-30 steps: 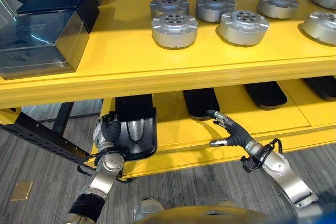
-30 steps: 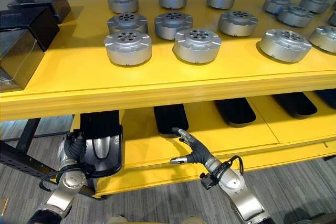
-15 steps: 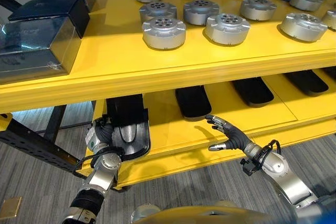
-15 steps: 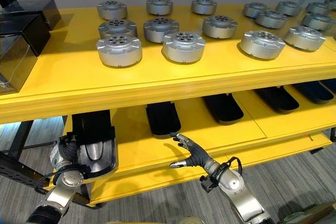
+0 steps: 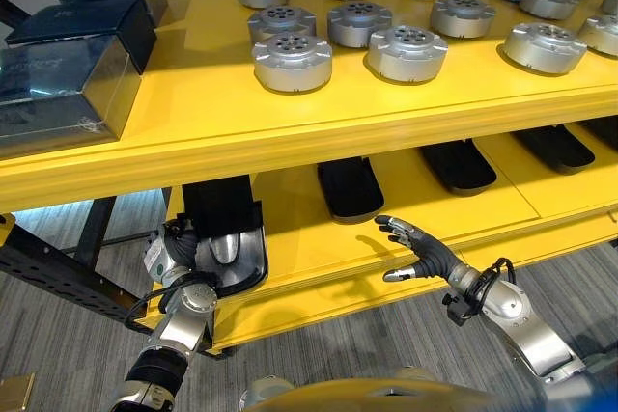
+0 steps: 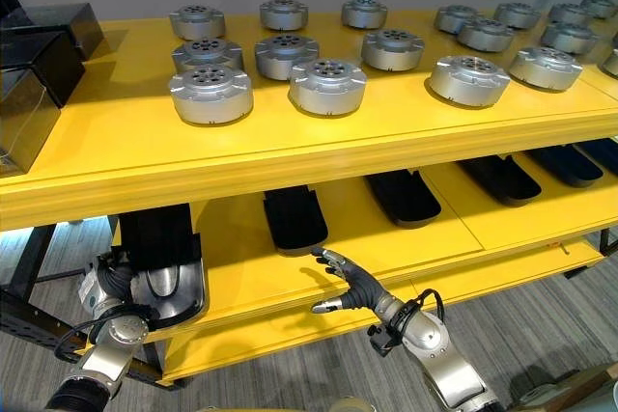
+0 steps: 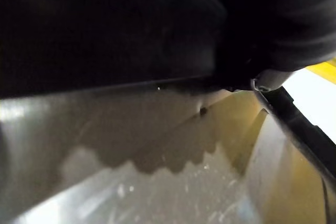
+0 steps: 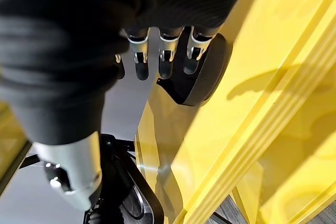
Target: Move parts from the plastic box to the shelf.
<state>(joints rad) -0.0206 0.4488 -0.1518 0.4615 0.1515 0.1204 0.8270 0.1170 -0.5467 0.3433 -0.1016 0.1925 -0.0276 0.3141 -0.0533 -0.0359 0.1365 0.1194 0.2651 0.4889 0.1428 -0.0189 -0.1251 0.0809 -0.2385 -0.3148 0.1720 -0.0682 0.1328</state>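
Meanwhile the whole scene had slid down and to the left against the view of a second before, so the camera had moved rather than the things; more of the upper shelf (image 5: 319, 123) showed, and the silver round parts (image 5: 292, 60) on it sat as they had, in rows, well apart from the dark boxes (image 5: 68, 84) at its left end; the left hand (image 5: 176, 256) stayed at the near left corner of the black plastic box (image 5: 227, 238) on the lower shelf (image 5: 309, 258), its fingers hidden against the box wall, so whether it gripped could not be told; light gleamed on the bare floor of that box, at its near end; the right hand (image 5: 417, 253) still hovered over the front edge of the lower shelf, palm turned inward, fingers straight and spread, thumb apart, holding nothing; it had drifted slightly toward the shelf's front lip; five more black trays (image 5: 350, 188) lay farther back on the lower shelf, apart from each other; bare yellow surface lay between the box and the right hand, and the front strip of the upper shelf stood open along its length.
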